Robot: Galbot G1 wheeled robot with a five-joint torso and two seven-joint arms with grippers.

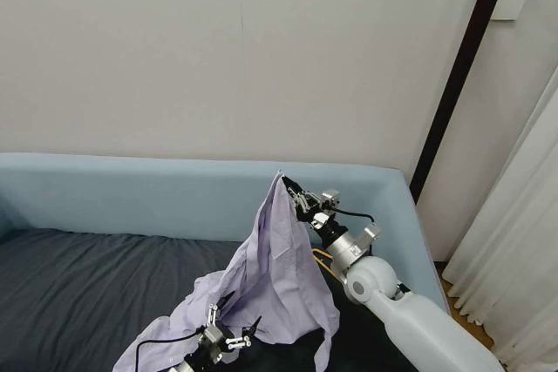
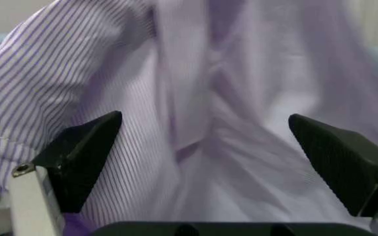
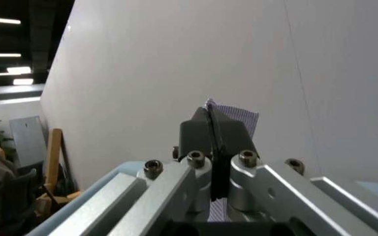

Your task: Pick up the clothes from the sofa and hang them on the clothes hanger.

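A lilac pin-striped shirt [image 1: 279,276] hangs in a peak over the dark sofa seat [image 1: 78,294], its lower part trailing onto the cushion. My right gripper [image 1: 288,186] is shut on the shirt's top edge, holding it up in front of the light-blue sofa back [image 1: 131,193]. In the right wrist view the fingers [image 3: 208,130] pinch a corner of striped cloth [image 3: 238,115]. My left gripper [image 1: 228,318] is low beside the hanging shirt, open. In the left wrist view its black fingers [image 2: 87,150] stand wide apart with the shirt [image 2: 202,98] just beyond them.
A pale wall [image 1: 218,50] rises behind the sofa. A dark vertical post [image 1: 453,84] and white curtains [image 1: 523,259] stand to the right of the sofa's end. The sofa seat stretches bare to the left.
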